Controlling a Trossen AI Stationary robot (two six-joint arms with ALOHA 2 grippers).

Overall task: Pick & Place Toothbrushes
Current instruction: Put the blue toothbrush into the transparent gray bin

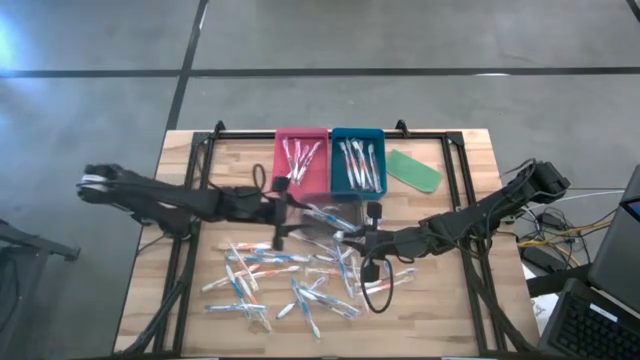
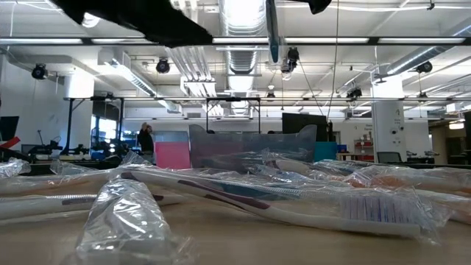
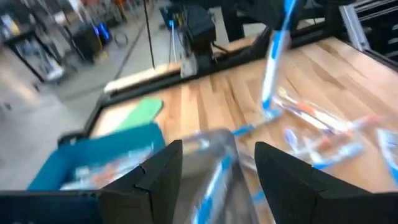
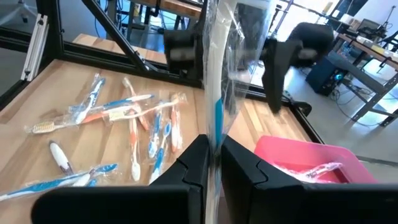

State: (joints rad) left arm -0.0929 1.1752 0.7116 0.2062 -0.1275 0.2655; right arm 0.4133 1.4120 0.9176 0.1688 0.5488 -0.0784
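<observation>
Right wrist view shows a wrapped blue toothbrush (image 4: 217, 93) standing upright, pinched low down between the right gripper's (image 4: 213, 155) fingers, which are closed on it with almost no gap. It hangs above the loose toothbrushes (image 1: 290, 280) heaped on the table (image 1: 180, 200), on the side of the heap nearest the blue tray. The left gripper (image 3: 219, 163) hovers beside the red tray's near edge, fingers part open and empty, with a clear grey bin holding a blue brush beyond them. It looks like a handover or a fresh release, though I can't say which. To do this well, I'd judge the right arm should carry its brush clear over a tray rim before letting go, keeping the trailing wrapper from snagging the heap.

Count: one red tray, one blue tray (image 1: 358, 160) touching it, each holding several brushes, one flat green piece (image 1: 414, 170) just beyond the blue tray, and roughly two dozen brushes loose.
</observation>
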